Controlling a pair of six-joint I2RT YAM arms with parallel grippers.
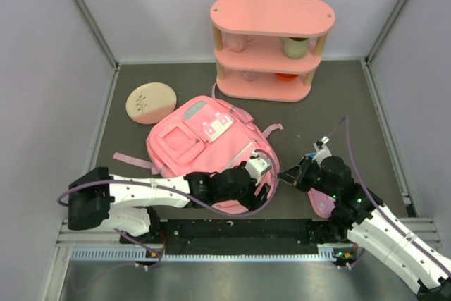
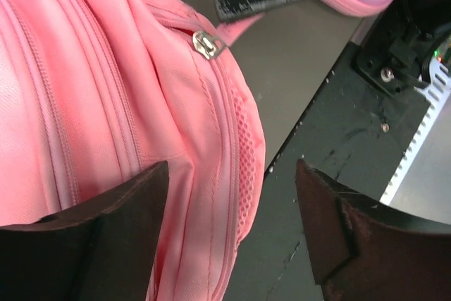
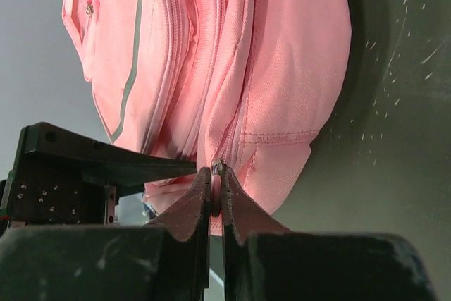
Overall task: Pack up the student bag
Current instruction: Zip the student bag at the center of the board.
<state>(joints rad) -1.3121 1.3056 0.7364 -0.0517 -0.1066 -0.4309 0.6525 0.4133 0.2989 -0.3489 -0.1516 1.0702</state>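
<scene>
From above, the student bag [image 1: 204, 142] lies face up on the dark table, just in front of the pink shelf [image 1: 271, 47] and on the arms' side of it. The left gripper [image 1: 259, 167] sits at the bag's corner farthest from the shelf. The right gripper [image 1: 287, 174] meets it there, reaching over a small pencil case [image 1: 323, 204].

Through the left wrist camera, that claw is spread wide. Its fingers straddle the bag's side seam and mesh panel and hold nothing. A metal zip pull [image 2: 209, 44] shows just beyond, with the other arm's dark finger right at it.

Through the right wrist camera, the jaws are pressed narrow and appear to pinch that pull's tip between the very ends of the fingers.

What worries me is how slight that pinch is, since a tug could let the pull slip free. With the left claw bracing nothing, the soft bag may also simply drag along the table instead of unzipping.

The bag is plump pink fabric with a pale flap pocket on top. The zips I can see look closed.
</scene>
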